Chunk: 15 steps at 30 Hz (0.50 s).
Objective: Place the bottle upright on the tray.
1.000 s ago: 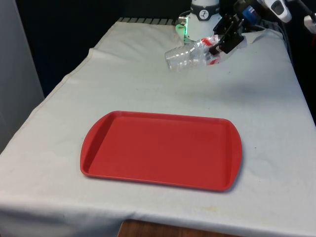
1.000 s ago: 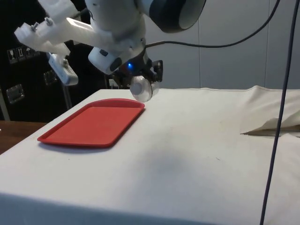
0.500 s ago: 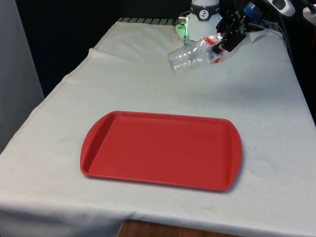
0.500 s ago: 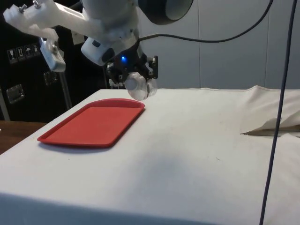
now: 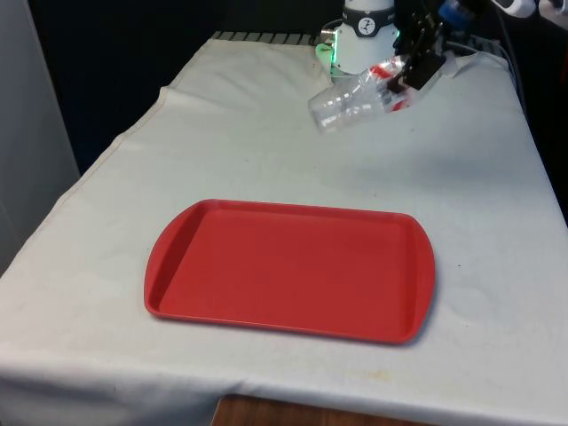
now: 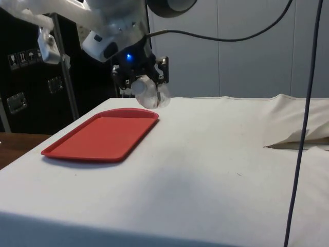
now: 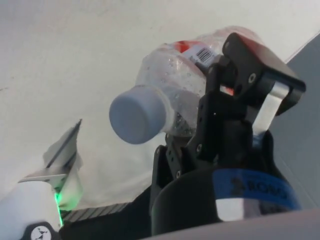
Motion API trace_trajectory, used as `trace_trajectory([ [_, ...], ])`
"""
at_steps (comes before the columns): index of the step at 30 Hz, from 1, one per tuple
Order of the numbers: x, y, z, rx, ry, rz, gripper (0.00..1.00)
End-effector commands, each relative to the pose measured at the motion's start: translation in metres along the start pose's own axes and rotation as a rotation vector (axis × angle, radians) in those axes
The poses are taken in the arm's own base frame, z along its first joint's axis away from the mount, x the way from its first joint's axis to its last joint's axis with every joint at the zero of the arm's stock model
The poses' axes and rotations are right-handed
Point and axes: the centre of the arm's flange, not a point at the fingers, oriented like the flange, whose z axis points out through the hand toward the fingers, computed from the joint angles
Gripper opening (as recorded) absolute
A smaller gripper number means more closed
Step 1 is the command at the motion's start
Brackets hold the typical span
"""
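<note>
A clear plastic bottle (image 5: 353, 99) with a red label and a pale cap hangs in the air over the table's far end. It lies nearly on its side, its base pointing towards the front view's left and slightly down. My gripper (image 5: 406, 74) is shut on its upper part near the label. In the side view the bottle (image 6: 148, 93) hangs under the gripper (image 6: 140, 81), just past the tray's far corner. The wrist view has the cap (image 7: 137, 114) facing the camera and a black finger (image 7: 239, 75) pressed on the bottle (image 7: 167, 75). The red tray (image 5: 177, 257) lies flat and bare near the front edge.
The robot's base (image 5: 364, 34) stands at the far end behind the bottle. In the side view, the cloth rises in a fold (image 6: 300, 136) at the right and a dark cable (image 6: 303, 103) hangs down there. The tray (image 6: 77, 146) sits near the middle of the table's front edge.
The gripper has risen with the bottle and drifted a little towards the front view's right. The bottle's base now tips lower than before. The tray has not moved.
</note>
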Motion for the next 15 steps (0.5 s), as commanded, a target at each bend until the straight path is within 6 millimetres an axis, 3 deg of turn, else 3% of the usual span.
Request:
trace_trajectory([
  [1,-0.002,0.001,-0.003,0.000,0.016,-0.001,0.33],
  [15,-0.015,0.011,-0.012,0.017,0.095,0.002,0.33],
])
